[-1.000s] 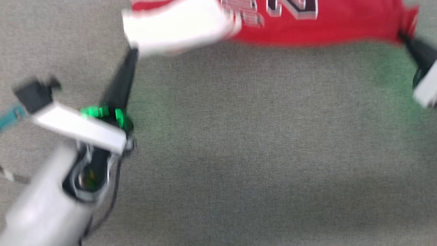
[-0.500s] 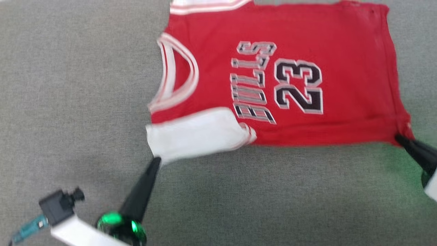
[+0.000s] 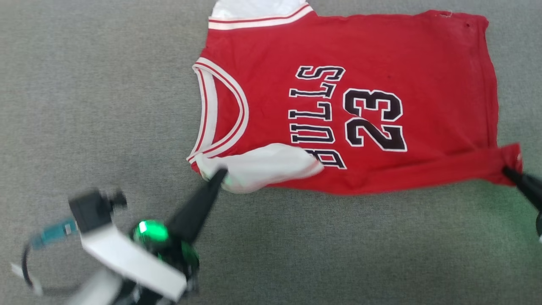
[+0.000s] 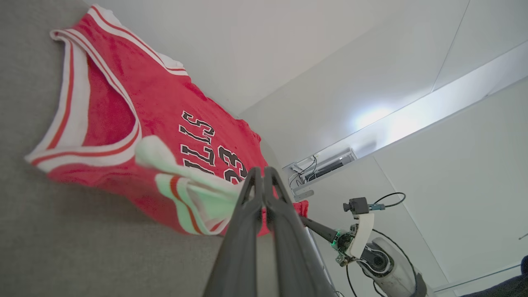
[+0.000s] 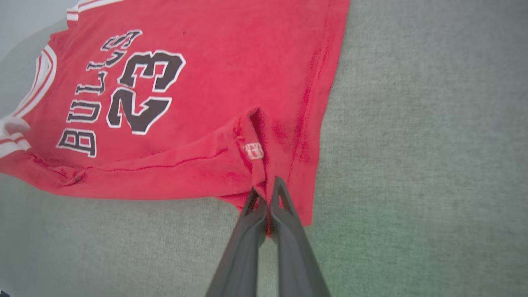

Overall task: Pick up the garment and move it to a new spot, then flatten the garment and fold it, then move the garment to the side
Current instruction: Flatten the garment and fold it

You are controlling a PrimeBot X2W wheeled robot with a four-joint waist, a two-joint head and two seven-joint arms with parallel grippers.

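The garment [image 3: 360, 106] is a red shirt with black "BULLS 23" lettering, spread on the grey surface with its collar toward the left. My left gripper [image 3: 221, 173] is shut on its white near sleeve [image 3: 262, 165], which is lifted and pulled over the red chest. In the left wrist view the garment [image 4: 123, 107] rises to the left gripper [image 4: 262, 173], which pinches the pale sleeve [image 4: 198, 194]. My right gripper [image 3: 506, 170] is shut on the near hem corner, raising a fold along the near edge. The right wrist view shows the right gripper [image 5: 267, 192] clamped on the garment [image 5: 206, 82].
The grey fabric-covered surface [image 3: 338, 254] stretches wide in front of the shirt and to its left. White walls and a ceiling light strip [image 4: 412, 119] show in the left wrist view, along with my other arm [image 4: 371, 251].
The head camera has tilted, so the shirt now sits lower in the picture. Both grippers have carried the near sleeve and near hem corner farther over the shirt, raising a fold along its near edge.
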